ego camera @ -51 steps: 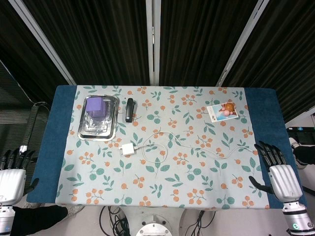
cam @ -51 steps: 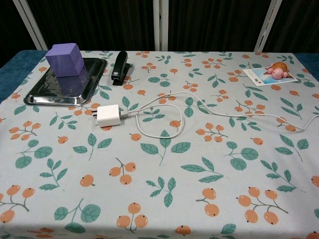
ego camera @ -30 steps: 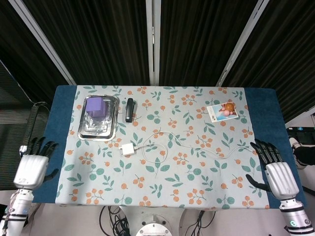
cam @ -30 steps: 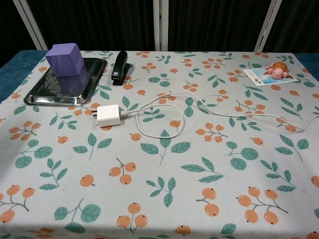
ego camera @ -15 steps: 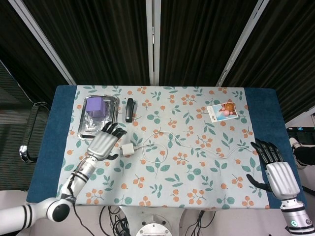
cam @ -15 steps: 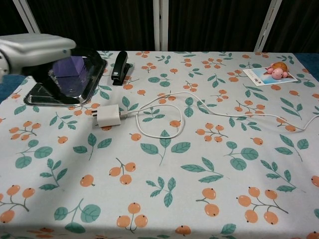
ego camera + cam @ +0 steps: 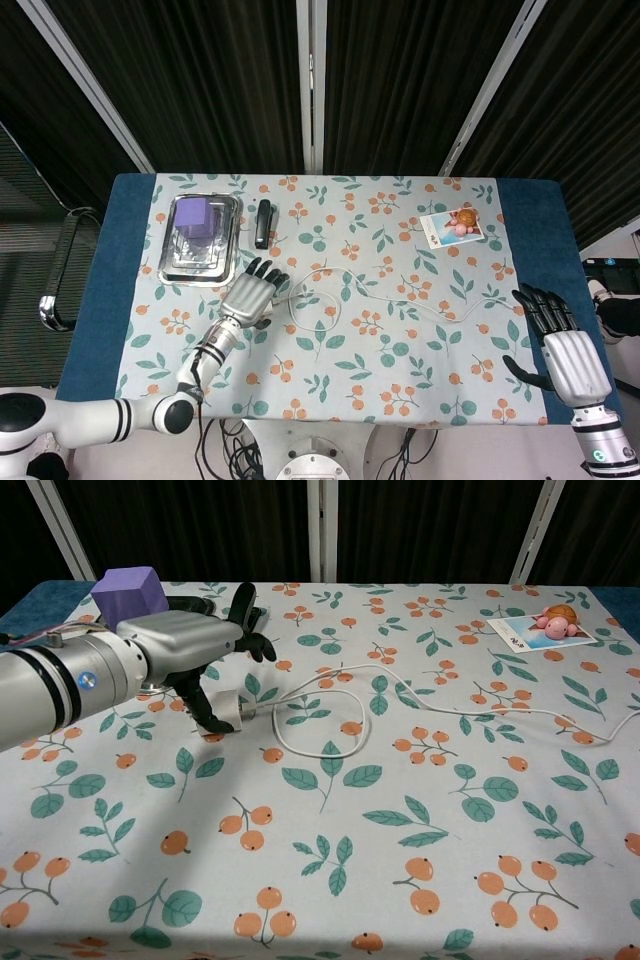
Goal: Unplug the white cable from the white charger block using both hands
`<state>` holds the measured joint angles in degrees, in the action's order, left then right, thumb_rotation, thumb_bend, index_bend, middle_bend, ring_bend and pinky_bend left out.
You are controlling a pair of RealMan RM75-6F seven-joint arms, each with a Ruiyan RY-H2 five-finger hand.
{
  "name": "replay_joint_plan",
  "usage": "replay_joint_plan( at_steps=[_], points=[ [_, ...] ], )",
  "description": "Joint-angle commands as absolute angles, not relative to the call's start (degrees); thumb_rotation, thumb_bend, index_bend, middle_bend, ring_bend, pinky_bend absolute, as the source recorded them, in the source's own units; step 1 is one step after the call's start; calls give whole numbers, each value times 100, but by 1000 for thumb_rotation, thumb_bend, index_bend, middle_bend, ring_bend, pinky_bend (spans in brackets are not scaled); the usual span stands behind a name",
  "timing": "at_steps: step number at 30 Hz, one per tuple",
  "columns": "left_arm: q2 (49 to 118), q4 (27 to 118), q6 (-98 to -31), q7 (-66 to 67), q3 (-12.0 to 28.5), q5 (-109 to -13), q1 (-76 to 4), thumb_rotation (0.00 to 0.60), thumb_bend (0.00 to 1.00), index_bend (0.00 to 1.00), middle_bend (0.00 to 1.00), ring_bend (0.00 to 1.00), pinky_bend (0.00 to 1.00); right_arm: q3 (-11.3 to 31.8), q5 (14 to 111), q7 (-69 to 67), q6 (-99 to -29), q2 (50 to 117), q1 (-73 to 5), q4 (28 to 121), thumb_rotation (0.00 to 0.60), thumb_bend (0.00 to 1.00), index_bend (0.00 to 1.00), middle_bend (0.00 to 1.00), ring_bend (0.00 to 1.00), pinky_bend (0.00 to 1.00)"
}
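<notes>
The white charger block (image 7: 229,711) lies on the flowered cloth, left of centre, with the white cable (image 7: 320,754) plugged into its right end. The cable loops once and trails off to the right edge. My left hand (image 7: 188,646) hovers just over the block, fingers spread and thumb pointing down in front of it, with nothing held. In the head view the same left hand (image 7: 252,293) hides the block, and only the cable (image 7: 335,269) shows beside it. My right hand (image 7: 565,352) hangs open above the table's right edge, far from the cable's plug.
A metal tray (image 7: 176,262) with a purple cube (image 7: 125,583) stands at the back left. A black stapler (image 7: 263,223) lies just right of it. A card with a small toy turtle (image 7: 548,627) sits at the back right.
My left arm has swung in from the table's left edge to over the charger block. The right hand, block and cable have stayed where they were.
</notes>
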<state>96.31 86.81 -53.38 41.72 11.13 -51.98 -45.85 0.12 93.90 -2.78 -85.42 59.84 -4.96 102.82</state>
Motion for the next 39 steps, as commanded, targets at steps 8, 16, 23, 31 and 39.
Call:
replay_joint_plan(
  at_steps=[8, 16, 23, 31, 39],
  points=[
    [9801, 8196, -5470, 3755, 1147, -4930, -4588, 600, 163, 154, 139, 30, 0, -1, 9401, -286, -8562, 6000, -474, 10266, 600, 160, 0, 0, 0, 0],
    [9685, 7978, -5466, 3561, 1118, -4825, -4568, 600, 163, 241, 199, 73, 8, -7, 9400, -293, -8578, 6007, -456, 10260, 600, 160, 0, 0, 0, 0],
    [9742, 7921, -5432, 3319, 1074, -4865, -4551, 600, 164, 357, 338, 194, 65, -4, 9390, -286, -8574, 6018, -452, 10253, 600, 160, 0, 0, 0, 0],
    [9822, 7837, -5378, 3351, 1064, -4771, -4645, 600, 170, 372, 353, 210, 70, -4, 9370, -274, -8590, 6001, -430, 10266, 600, 160, 0, 0, 0, 0],
    [9865, 7772, -5433, 3265, 1081, -4785, -4679, 600, 269, 456, 427, 266, 100, -3, 9381, -269, -8577, 6003, -436, 10268, 600, 160, 0, 0, 0, 0]
  ],
)
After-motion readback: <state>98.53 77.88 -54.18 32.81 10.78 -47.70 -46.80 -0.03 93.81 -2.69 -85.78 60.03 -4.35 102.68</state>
